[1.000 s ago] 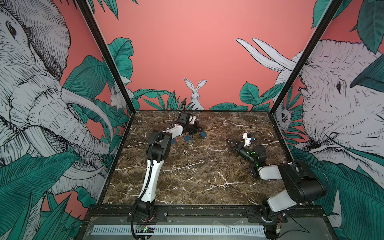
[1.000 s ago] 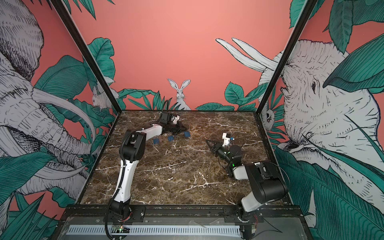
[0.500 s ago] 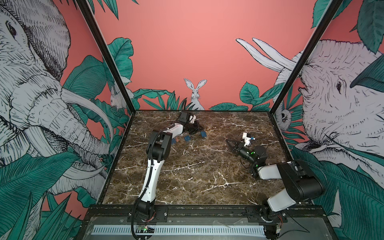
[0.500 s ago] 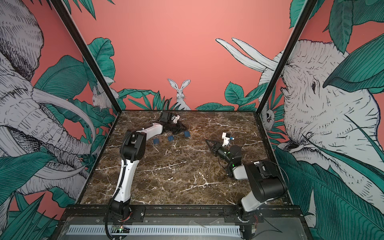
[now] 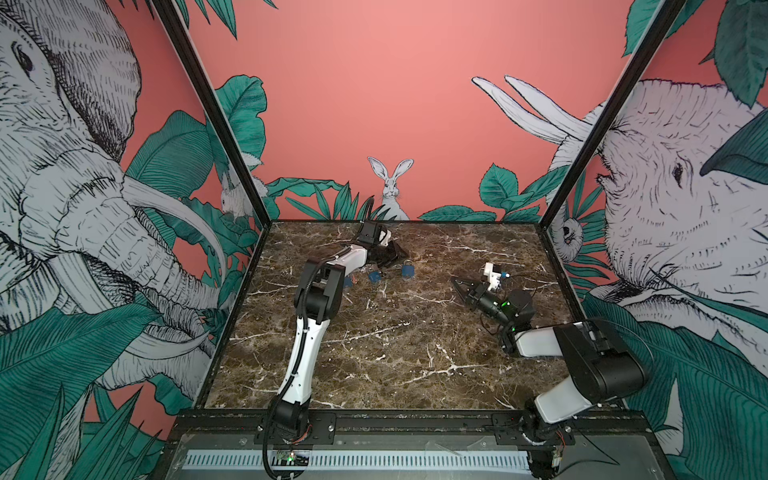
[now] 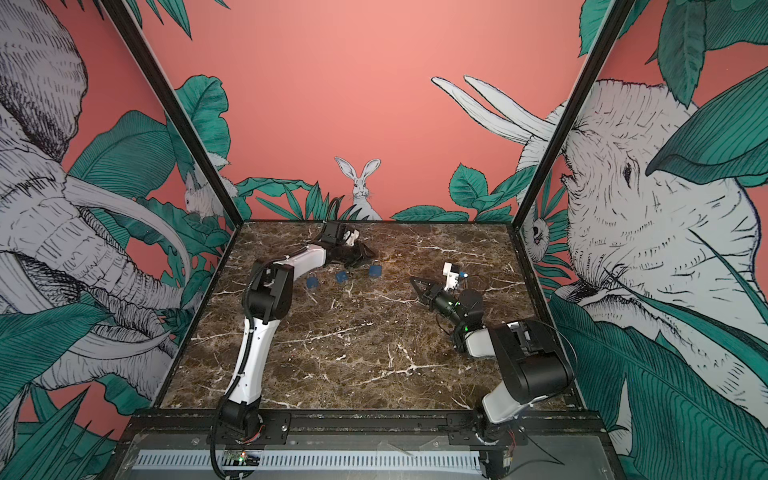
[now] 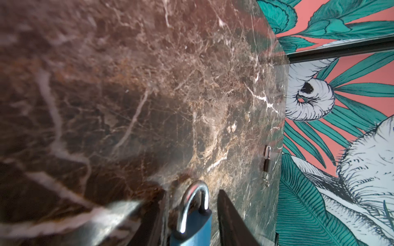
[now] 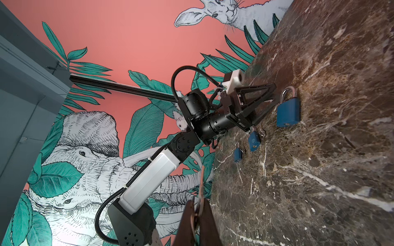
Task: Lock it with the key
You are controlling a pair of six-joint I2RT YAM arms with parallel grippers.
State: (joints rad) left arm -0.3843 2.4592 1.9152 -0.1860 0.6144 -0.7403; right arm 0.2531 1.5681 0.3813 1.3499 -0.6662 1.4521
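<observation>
- The right claw (image 8: 199, 202), nearest the front, is clenched tight on a thin blade seen edge-on, apparently the key (image 8: 201, 181). It hangs high over the table (image 5: 395, 353), well apart from the locks.
- The risk here is that little of the blade seems to sit between the pads. It could twist or slip when pressed into a keyhole.
- Farther back, three blue locks lie in a row: a small padlock (image 6: 312, 282), a middle padlock (image 6: 341, 276) and the large padlock (image 6: 375, 270). With the three so near each other, the key could be carried to the wrong one.
- Farthest back, the left claw (image 7: 191, 192) stands partly open astride the large padlock, one finger on each side with a gap at both. It grips nothing.
- Left free like this, that padlock would probably slide or spin under the key's push.
- Its shackle looks seated, but no view shows its keyhole, so lining up the key is uncertain.
</observation>
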